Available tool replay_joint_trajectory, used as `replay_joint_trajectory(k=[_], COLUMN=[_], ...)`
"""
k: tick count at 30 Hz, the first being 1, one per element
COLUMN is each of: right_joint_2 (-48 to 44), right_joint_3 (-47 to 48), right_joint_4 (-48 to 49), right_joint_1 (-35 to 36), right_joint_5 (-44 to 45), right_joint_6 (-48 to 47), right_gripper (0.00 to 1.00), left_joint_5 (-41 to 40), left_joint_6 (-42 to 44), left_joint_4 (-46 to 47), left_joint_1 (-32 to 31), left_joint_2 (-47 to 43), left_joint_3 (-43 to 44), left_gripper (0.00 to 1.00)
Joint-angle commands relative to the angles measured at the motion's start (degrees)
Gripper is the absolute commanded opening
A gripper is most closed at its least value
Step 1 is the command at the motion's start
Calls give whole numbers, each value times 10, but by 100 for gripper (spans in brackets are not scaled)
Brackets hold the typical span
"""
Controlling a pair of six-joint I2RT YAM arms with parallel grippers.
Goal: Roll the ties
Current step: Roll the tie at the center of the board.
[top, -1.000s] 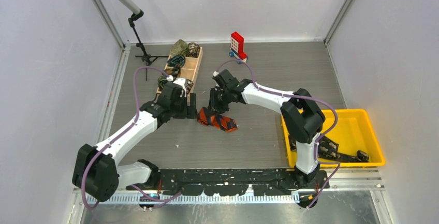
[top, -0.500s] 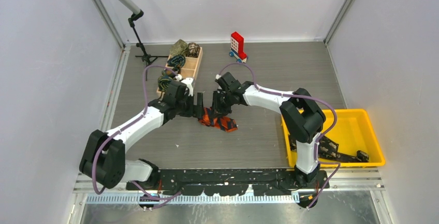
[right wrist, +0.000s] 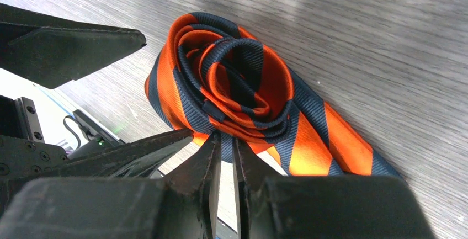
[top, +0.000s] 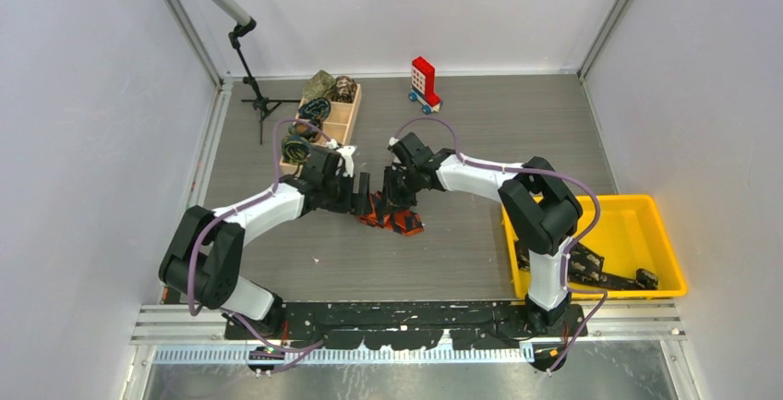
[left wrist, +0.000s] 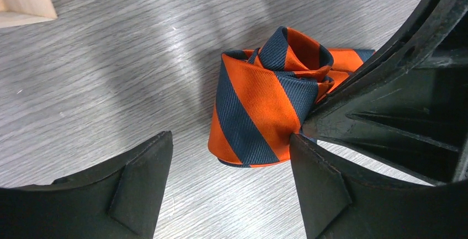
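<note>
An orange-and-navy striped tie (top: 395,218) lies on the grey table, one end wound into a loose roll (right wrist: 232,79) and a short flat tail running off to the side. My right gripper (right wrist: 226,139) is shut on the roll's lower edge, a thin layer of fabric pinched between its tips. In the top view it (top: 400,199) sits right over the roll. My left gripper (left wrist: 229,156) is open, low on the table. Its right finger (left wrist: 325,184) touches the roll (left wrist: 259,106) and its left finger (left wrist: 138,178) stands apart. In the top view it (top: 367,193) is just left of the tie.
A wooden tray (top: 343,120) holding several rolled ties stands at the back left, beside a microphone stand (top: 256,95). A red-and-white toy block on blue wheels (top: 424,81) is at the back. A yellow bin (top: 646,211) with dark ties sits at the right.
My left arm has moved a little closer to the roll, with its open fingers now by it. The right gripper has kept its hold, shifting slightly.
</note>
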Motion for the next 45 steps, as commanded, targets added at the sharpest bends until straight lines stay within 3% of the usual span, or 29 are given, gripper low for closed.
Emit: replay_joint_trajectory(k=[1, 13, 29, 40, 45], right_joint_2=[-22, -13, 3, 0, -19], right_joint_3=[-17, -38, -40, -32, -13], right_joint_4=[9, 26, 34, 29, 7], right_joint_1=[-5, -6, -7, -7, -7], right_joint_5=[14, 12, 11, 15, 20], right_joint_6=[-9, -4, -3, -2, -7], right_gripper=[19, 19, 19, 19, 21], left_joint_5=[35, 79, 121, 107, 55], left_joint_6=[7, -9, -78, -95, -85], left_joint_4=[31, 31, 117, 140, 109], left_joint_1=[4, 4, 0, -17, -38], left_joint_2=[17, 63, 64, 57, 29], left_joint_3=[23, 35, -31, -49, -46], left_gripper=[78, 67, 55, 30, 25])
